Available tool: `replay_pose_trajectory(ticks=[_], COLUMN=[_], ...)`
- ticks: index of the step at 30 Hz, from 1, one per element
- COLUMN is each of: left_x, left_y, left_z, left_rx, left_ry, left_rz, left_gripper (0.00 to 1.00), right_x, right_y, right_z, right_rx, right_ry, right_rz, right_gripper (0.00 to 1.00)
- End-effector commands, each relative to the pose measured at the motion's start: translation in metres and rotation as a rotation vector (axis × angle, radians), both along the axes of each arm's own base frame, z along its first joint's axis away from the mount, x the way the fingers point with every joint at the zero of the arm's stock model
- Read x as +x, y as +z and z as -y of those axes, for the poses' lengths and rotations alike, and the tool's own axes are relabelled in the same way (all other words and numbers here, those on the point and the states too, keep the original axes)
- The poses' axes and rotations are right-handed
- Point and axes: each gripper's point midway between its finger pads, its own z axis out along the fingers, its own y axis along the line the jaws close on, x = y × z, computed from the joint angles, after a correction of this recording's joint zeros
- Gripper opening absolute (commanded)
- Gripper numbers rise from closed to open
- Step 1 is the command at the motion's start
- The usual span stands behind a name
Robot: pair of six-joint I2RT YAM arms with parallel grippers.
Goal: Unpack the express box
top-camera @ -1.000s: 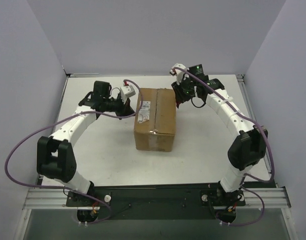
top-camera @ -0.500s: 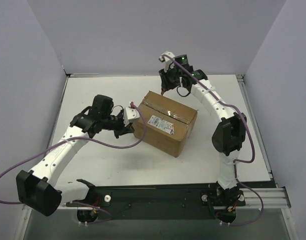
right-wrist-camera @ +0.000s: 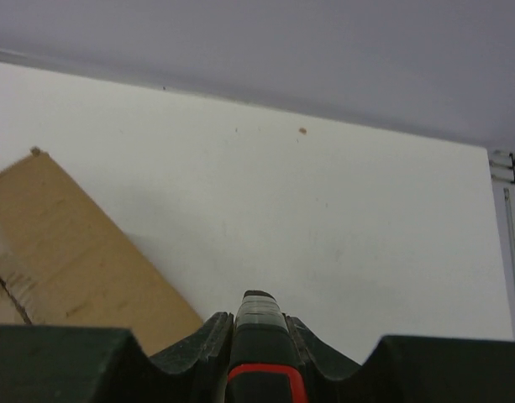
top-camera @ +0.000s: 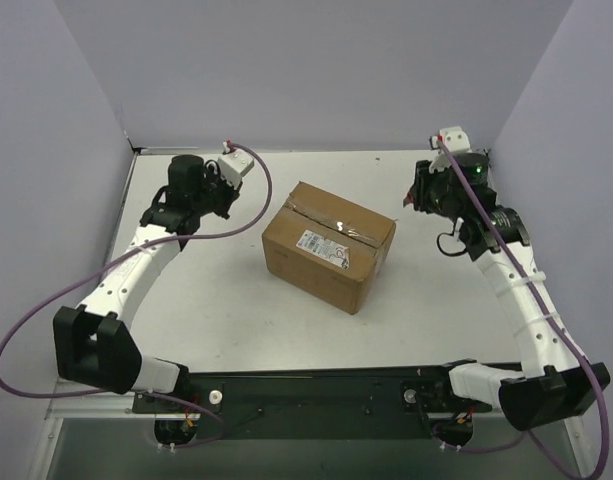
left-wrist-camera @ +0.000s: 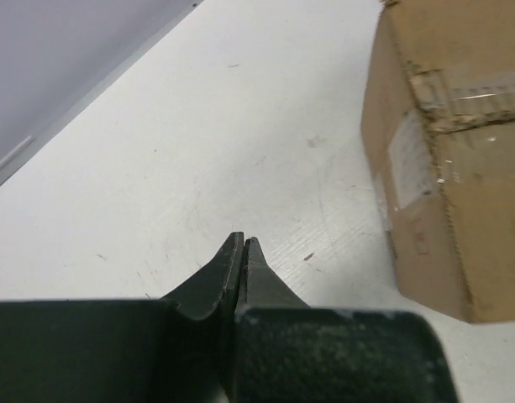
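Observation:
The express box (top-camera: 331,245) is brown cardboard, taped shut, with a white label on its near side. It sits slantwise mid-table. It also shows at the right of the left wrist view (left-wrist-camera: 459,151) and at the lower left of the right wrist view (right-wrist-camera: 64,252). My left gripper (top-camera: 222,200) (left-wrist-camera: 242,242) is shut and empty, left of the box and apart from it. My right gripper (top-camera: 416,195) (right-wrist-camera: 257,323) is shut on a black and red tool (right-wrist-camera: 259,306), right of the box and apart from it.
The white table (top-camera: 216,300) is walled by grey panels at the left, back and right. A metal rail (top-camera: 491,185) runs along the table's right edge. Purple cables loop off both arms.
The box was turned slantwise a second ago and has stayed put since. Both grippers have drawn back from it, the left to the back left, the right to the right.

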Motion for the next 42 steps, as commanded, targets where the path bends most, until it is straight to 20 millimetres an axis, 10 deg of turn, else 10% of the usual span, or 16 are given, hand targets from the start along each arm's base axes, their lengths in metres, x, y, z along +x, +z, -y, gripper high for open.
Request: replay_pose_trajectory(ticks=[1, 6, 12, 24, 30, 34, 37, 42], left_x=[0.044, 0.04, -0.003, -0.11, -0.134, -0.141, -0.138, -0.133], left_y=[0.017, -0.037, -0.043, -0.051, -0.071, -0.05, 0.009, 0.089], left_z=[-0.008, 0.012, 0.042, 0.053, 0.029, 0.005, 0.009, 0.063], left_rx=[-0.048, -0.063, -0.165, -0.174, -0.06, 0.066, 0.031, -0.074], left_ry=[0.13, 0.055, -0.109, -0.351, -0.329, -0.315, -0.312, -0.428], left_rz=[0.077, -0.078, -0.158, -0.233, -0.255, -0.203, -0.082, 0.074], left_gripper=[0.0, 0.0, 0.0, 0.0, 0.04, 0.36, 0.48, 0.6], right_x=[-0.039, -0.067, -0.058, 0.022, 0.061, 0.07, 0.063, 0.038], right_y=[-0.077, -0.114, -0.113, -0.103, -0.099, -0.077, -0.051, 0.002], right_z=[0.015, 0.003, -0.018, -0.079, -0.069, -0.034, -0.008, 0.007], right_rx=[-0.035, -0.009, -0.009, -0.079, -0.042, 0.001, 0.058, 0.237], right_ry=[-0.047, 0.036, 0.11, 0.219, 0.132, 0.05, 0.0, -0.024], right_rz=[-0.173, -0.278, -0.275, -0.233, -0.228, -0.195, -0.152, -0.073], right_gripper=[0.0, 0.0, 0.0, 0.0, 0.0, 0.0, 0.0, 0.0])
